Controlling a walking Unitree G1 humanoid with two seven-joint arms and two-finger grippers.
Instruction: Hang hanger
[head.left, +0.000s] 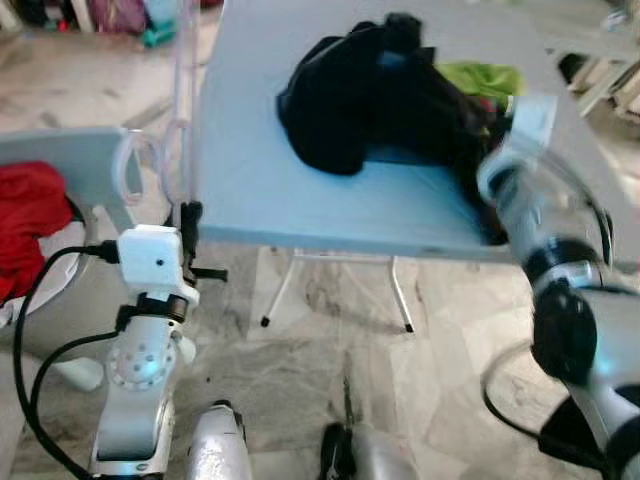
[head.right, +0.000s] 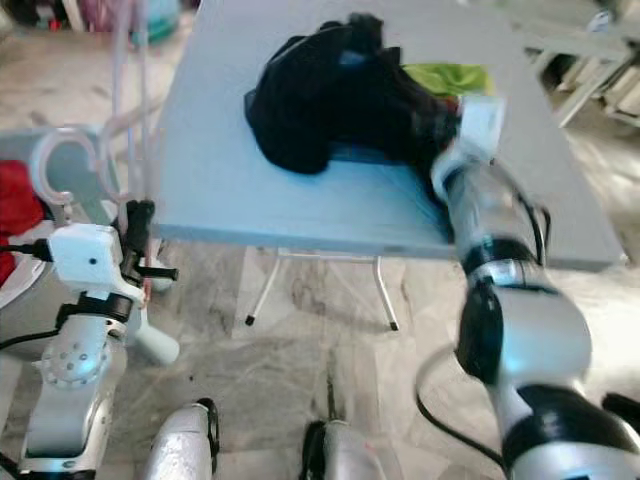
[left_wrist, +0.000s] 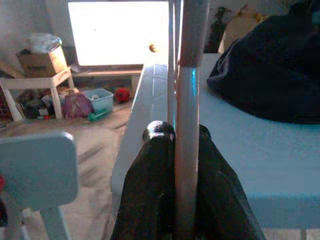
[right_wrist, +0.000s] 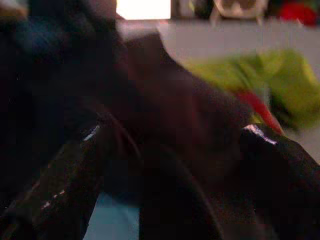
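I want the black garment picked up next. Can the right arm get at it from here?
Probably yes. The right gripper is open and already at the black garment on the table, with nothing between them. The left gripper holds the hanger.

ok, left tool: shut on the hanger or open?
Shut on it. In the left wrist view both black fingers press against the pale pink hanger rod between them, beside the table edge.
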